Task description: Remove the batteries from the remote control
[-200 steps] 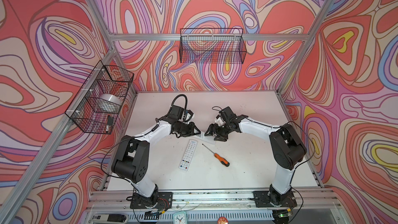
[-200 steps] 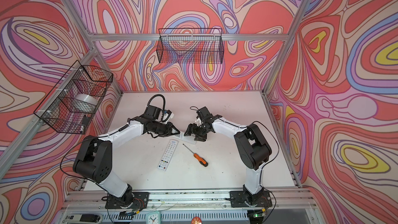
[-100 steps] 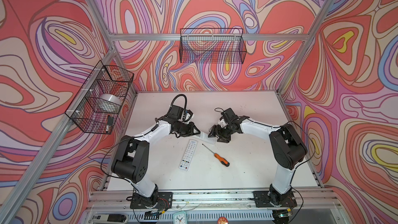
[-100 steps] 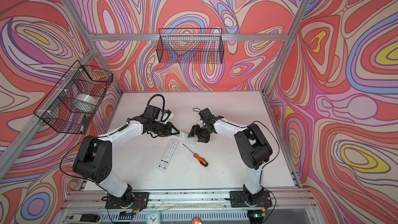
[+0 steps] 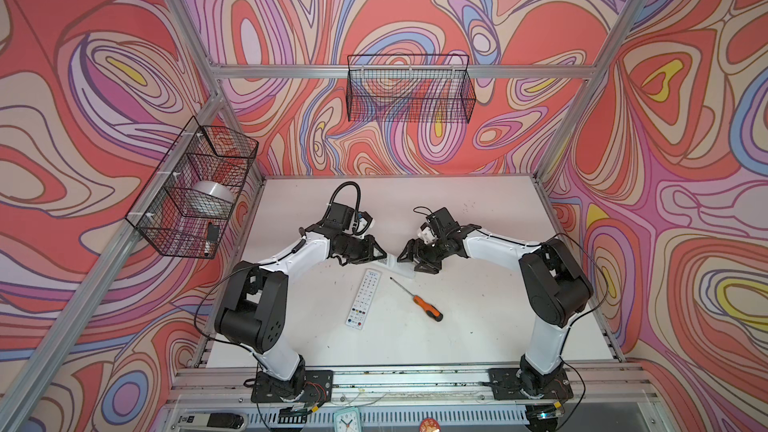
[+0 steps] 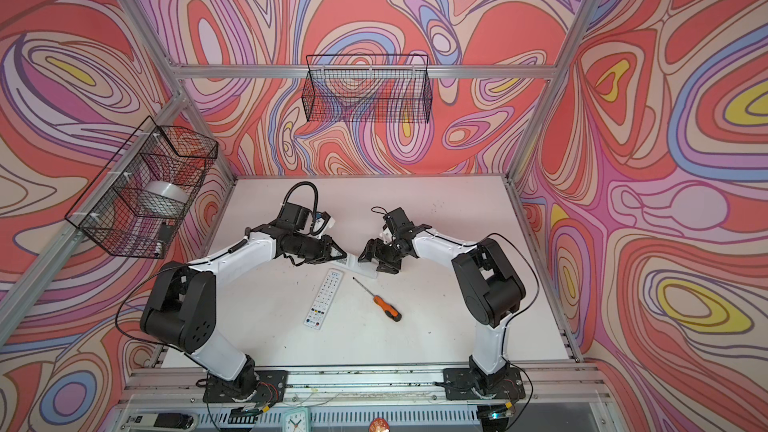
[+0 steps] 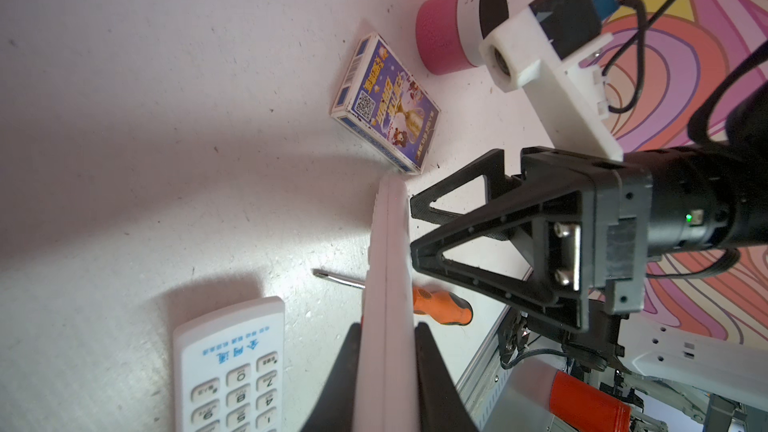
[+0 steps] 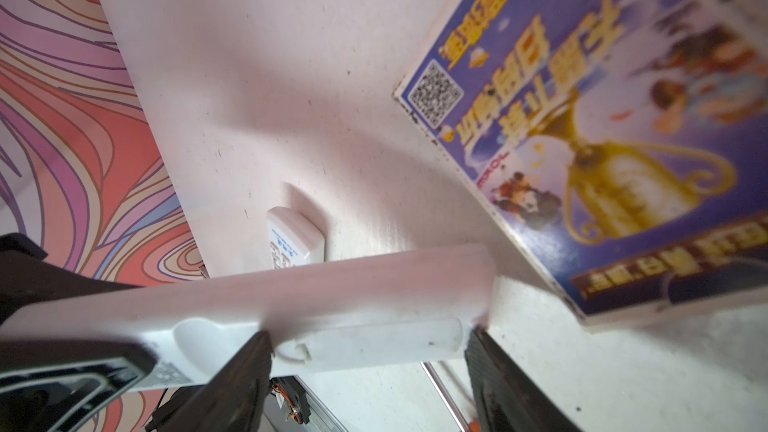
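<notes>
My left gripper is shut on the front and back faces of a white remote control and holds it on edge above the table. In both top views the remote sits between the two grippers. My right gripper is open. Its fingers straddle the battery cover on the remote's back, one near the cover's notch and one at the remote's end. The cover is on and the batteries are hidden. In a top view the left gripper faces the right gripper.
A second white remote lies buttons up on the table, beside an orange-handled screwdriver. A blue card box and a pink speaker lie beyond the held remote. Wire baskets hang on the left wall and back wall.
The right gripper has shifted slightly to and fro at the end of the held remote. The left gripper and the things on the table have not moved.
</notes>
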Controlling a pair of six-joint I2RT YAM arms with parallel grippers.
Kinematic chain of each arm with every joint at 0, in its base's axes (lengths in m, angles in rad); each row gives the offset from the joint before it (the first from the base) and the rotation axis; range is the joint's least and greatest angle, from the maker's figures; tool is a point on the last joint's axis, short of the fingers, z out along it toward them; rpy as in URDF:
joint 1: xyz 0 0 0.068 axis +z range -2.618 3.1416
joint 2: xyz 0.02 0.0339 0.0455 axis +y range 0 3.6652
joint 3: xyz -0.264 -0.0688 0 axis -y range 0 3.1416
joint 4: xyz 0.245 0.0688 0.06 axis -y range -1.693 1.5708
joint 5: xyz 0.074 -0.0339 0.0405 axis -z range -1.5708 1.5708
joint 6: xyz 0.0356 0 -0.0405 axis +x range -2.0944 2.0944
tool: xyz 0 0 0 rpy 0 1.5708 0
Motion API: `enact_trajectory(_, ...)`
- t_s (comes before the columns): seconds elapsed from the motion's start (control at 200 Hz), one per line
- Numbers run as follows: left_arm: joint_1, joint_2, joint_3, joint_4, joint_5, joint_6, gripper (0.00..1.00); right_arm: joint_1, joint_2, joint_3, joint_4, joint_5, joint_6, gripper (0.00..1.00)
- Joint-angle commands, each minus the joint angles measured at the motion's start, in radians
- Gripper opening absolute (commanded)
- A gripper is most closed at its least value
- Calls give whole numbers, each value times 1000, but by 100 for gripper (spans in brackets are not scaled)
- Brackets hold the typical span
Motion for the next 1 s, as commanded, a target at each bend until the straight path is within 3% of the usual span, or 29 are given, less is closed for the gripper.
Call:
enact_trajectory(0.0,-5,18,-20,-26,-60,9,0,13,8,-28,21,-4,-6,76)
enact_trajectory(0.295,-6,29,-50,59,-35,-76,0,14,2,-79,12,26,-26,74)
enact_trajectory(0.701,-5,30,-44,58,-36,-78,0,37,21,-27,-17,44,-43,79)
enact_trajectory(0.821,-5,25,-46,55,-36,-76,0,44,40,3,-81,81,-56,78)
enact_trajectory(0.996,-6,16,-45,46,-46,-69,0,76,76,110,-320,250,-126,76)
